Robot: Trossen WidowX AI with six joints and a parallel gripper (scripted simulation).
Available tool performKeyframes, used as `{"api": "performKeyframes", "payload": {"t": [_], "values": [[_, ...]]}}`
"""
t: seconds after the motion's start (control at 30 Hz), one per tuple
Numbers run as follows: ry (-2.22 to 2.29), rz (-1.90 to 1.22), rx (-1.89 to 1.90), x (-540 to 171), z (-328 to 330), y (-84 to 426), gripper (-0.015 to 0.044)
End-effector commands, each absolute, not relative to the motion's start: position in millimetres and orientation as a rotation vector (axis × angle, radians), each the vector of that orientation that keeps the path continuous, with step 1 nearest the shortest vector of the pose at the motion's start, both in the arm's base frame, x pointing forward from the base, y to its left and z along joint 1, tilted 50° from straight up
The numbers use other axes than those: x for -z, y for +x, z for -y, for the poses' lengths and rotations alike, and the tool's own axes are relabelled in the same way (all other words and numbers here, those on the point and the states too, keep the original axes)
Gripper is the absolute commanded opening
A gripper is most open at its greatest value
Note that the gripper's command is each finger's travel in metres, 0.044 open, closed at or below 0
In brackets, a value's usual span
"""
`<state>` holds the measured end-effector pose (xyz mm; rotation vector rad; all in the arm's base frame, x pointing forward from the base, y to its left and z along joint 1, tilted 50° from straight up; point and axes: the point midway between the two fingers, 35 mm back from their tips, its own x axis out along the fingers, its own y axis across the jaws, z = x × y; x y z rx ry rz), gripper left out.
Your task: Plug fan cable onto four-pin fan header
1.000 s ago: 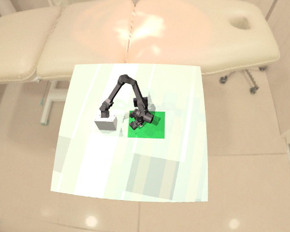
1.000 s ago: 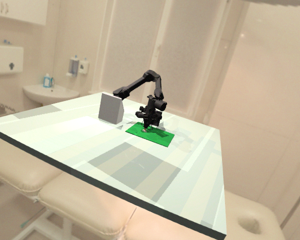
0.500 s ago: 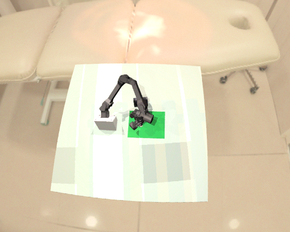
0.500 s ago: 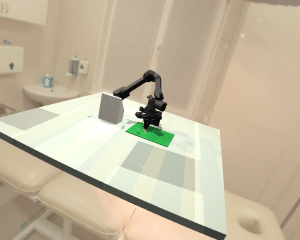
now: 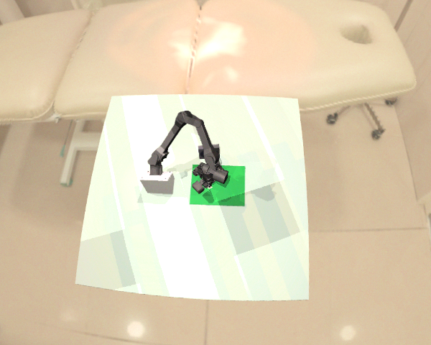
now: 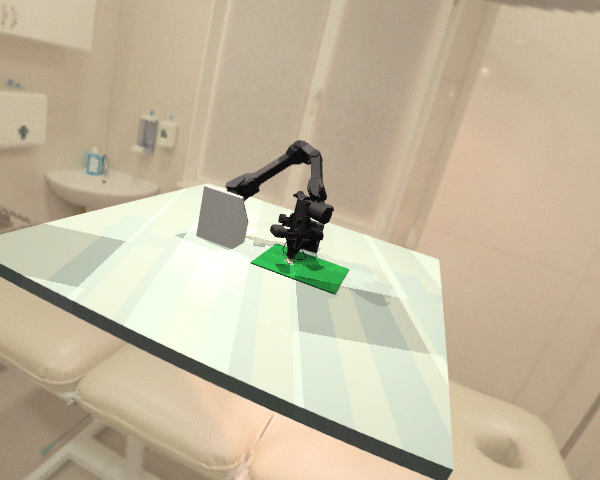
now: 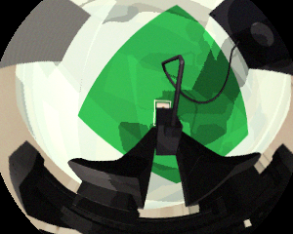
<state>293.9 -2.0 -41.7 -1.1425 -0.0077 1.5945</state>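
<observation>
The green board lies flat on the table. My gripper is low over it, shut on the fan's black plug. In the wrist view, the small white-rimmed header shows just beyond the plug, whose dark front end overlaps the header's near part. The pins are mostly hidden, and I cannot tell how deep the plug sits. The black cable rises from the plug, bends and loops across to the fan.
The black fan stands at the board's back edge, close beside the arm. The arm's grey base block stands left of the board in the top view. The pale table extends around them.
</observation>
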Motion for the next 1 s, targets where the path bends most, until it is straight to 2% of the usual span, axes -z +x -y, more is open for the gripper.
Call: {"api": "performKeyframes", "payload": {"t": [0.0, 0.97], "values": [[-1.138, 0.007, -1.592, 42.4, 1.2, 294.0, 0.0000], [-1.138, 0.008, -1.592, 52.8, -11.2, 295.5, 0.0000]]}}
